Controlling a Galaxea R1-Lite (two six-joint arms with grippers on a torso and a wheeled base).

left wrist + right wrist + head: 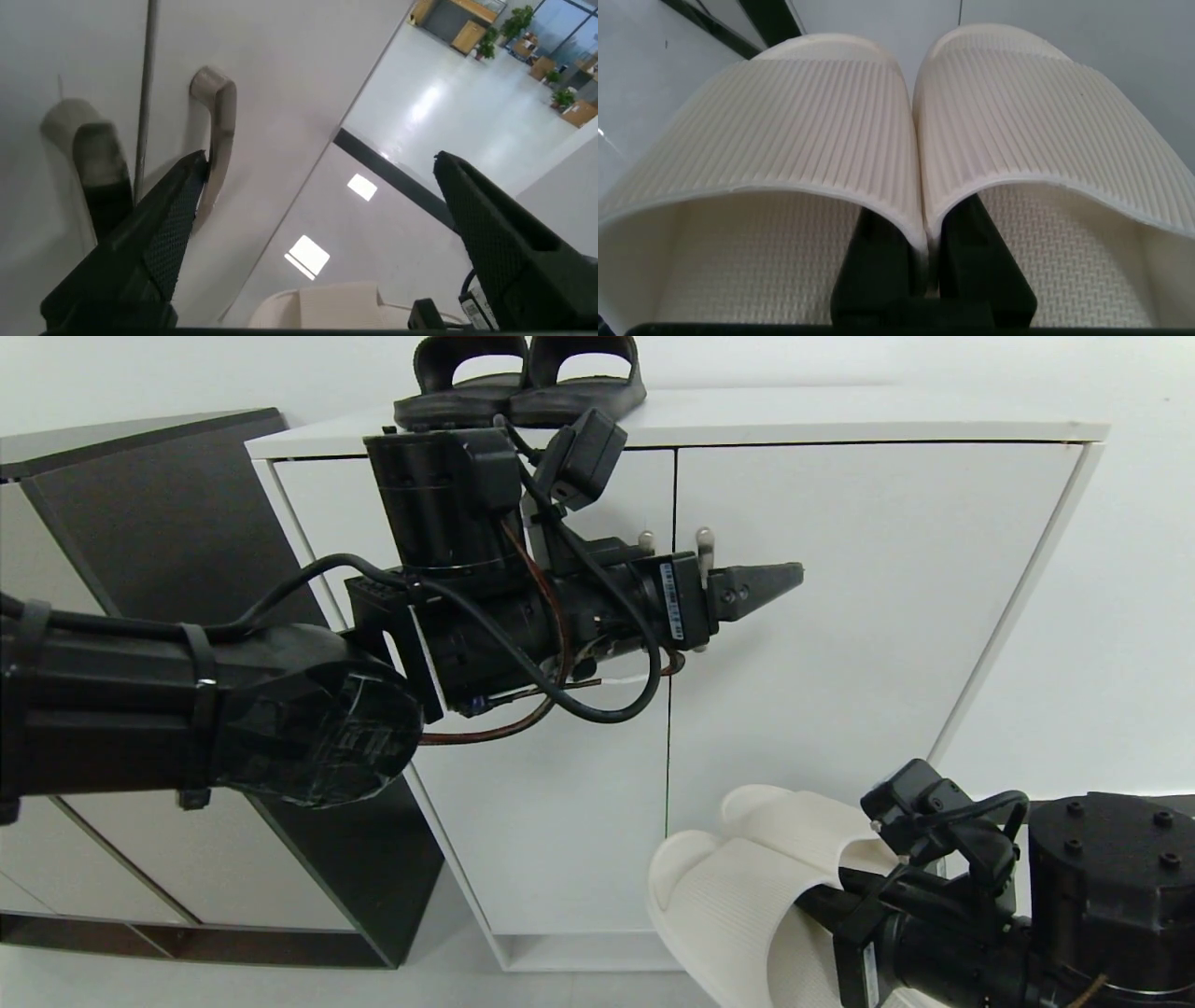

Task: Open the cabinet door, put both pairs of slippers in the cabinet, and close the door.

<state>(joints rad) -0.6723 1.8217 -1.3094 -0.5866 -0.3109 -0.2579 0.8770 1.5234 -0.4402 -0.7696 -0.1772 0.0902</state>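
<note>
White cabinet (868,616): fills the centre and right of the head view, both doors shut, their seam running down mid-frame. Left arm (280,700): stretched level from the left edge across the left door; left gripper (756,588) at upper centre, fingers spread wide, one fingertip (177,210) just beside a metal door handle (217,117), contact not discernible. Dark cabinet (168,523): upper left, against the white one. Right arm (1102,896): lower right corner; right gripper (924,271) pinching together the inner walls of the white slippers (747,887), toes toward the right door's lower part. Black slippers (518,383): top centre, side by side on the cabinet top. Pale floor (233,985): bottom edge.
</note>
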